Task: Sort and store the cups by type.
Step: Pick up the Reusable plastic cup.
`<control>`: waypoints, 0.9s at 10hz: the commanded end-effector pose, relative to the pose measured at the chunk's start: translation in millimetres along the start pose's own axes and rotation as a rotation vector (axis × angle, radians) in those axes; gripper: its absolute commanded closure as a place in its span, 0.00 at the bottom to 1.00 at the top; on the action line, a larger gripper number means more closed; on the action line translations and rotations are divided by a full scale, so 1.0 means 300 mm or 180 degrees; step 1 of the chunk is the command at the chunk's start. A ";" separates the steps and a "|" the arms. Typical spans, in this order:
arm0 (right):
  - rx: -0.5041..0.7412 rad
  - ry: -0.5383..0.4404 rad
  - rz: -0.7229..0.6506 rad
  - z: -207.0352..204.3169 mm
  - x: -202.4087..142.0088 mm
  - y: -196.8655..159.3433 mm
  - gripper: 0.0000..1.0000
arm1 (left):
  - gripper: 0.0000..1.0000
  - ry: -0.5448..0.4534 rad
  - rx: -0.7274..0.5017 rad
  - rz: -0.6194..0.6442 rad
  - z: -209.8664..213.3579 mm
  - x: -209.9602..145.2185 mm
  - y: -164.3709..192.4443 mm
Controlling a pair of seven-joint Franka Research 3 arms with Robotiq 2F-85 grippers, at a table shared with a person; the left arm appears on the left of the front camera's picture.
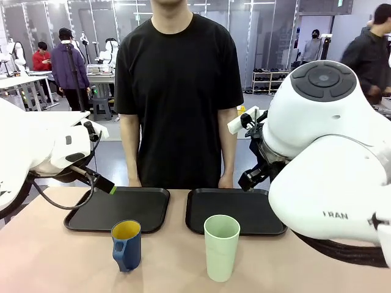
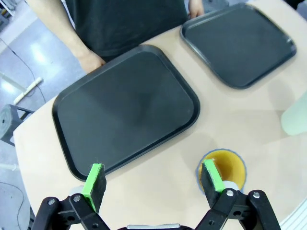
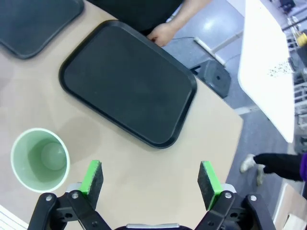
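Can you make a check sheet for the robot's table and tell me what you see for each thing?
Surface: beige table; left tray and right tray, black, empty, at the far edge.
Job's things: blue mug and green tumbler, upright on the table, outside the trays.
Clutter: nothing seen.
Hands: left hand open, mug beside one finger; right hand open, tumbler off to its side; both empty.
Cables: black cable loops under the left arm.
Surroundings: person stands at the far side; other people and tables behind.

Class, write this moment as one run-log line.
left tool: open, unladen | right tool: open, unladen | mug, tumbler: upright on table, off left tray, right tray
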State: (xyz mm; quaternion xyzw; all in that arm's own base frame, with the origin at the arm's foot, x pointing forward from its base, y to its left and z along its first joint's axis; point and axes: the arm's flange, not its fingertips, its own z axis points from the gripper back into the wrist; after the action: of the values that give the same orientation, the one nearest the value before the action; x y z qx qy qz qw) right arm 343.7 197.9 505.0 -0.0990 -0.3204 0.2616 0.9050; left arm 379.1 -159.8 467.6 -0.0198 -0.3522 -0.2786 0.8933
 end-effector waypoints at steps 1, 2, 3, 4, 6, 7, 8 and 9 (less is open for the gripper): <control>0.0424 0.0019 0.0286 -0.035 -0.027 -0.086 0.00 | 0.00 0.0036 -0.0099 -0.0142 -0.041 0.006 0.094; 0.0436 0.0203 0.0193 -0.056 -0.033 -0.127 0.00 | 0.00 0.0070 -0.0110 -0.0120 -0.060 -0.005 0.139; 0.0439 0.0288 0.0188 -0.060 -0.041 -0.176 0.00 | 0.00 0.0046 -0.0057 -0.0076 -0.083 -0.018 0.213; 0.0482 0.0409 0.0072 -0.085 -0.050 -0.241 0.00 | 0.00 0.0213 -0.0005 0.0190 -0.130 -0.045 0.314; 0.0474 0.0606 -0.0232 -0.205 -0.077 -0.366 0.00 | 0.00 0.0276 -0.0004 0.0645 -0.220 -0.109 0.475; 0.0489 0.0674 -0.0473 -0.269 -0.099 -0.415 0.00 | 0.00 0.0320 0.0016 0.0866 -0.257 -0.142 0.530; 0.0392 0.0684 -0.0700 -0.336 -0.117 -0.456 0.00 | 0.00 0.0287 0.0107 0.1178 -0.300 -0.171 0.585; 0.0364 0.0771 -0.0851 -0.378 -0.137 -0.475 0.00 | 0.00 0.0285 0.0107 0.1368 -0.318 -0.194 0.614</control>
State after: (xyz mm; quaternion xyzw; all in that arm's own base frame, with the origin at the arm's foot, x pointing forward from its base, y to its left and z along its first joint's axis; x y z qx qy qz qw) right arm 433.1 47.3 451.2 -0.0415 -0.1993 0.1749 0.9633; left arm 479.7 2.7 396.3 -0.0490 -0.2881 -0.0976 0.9513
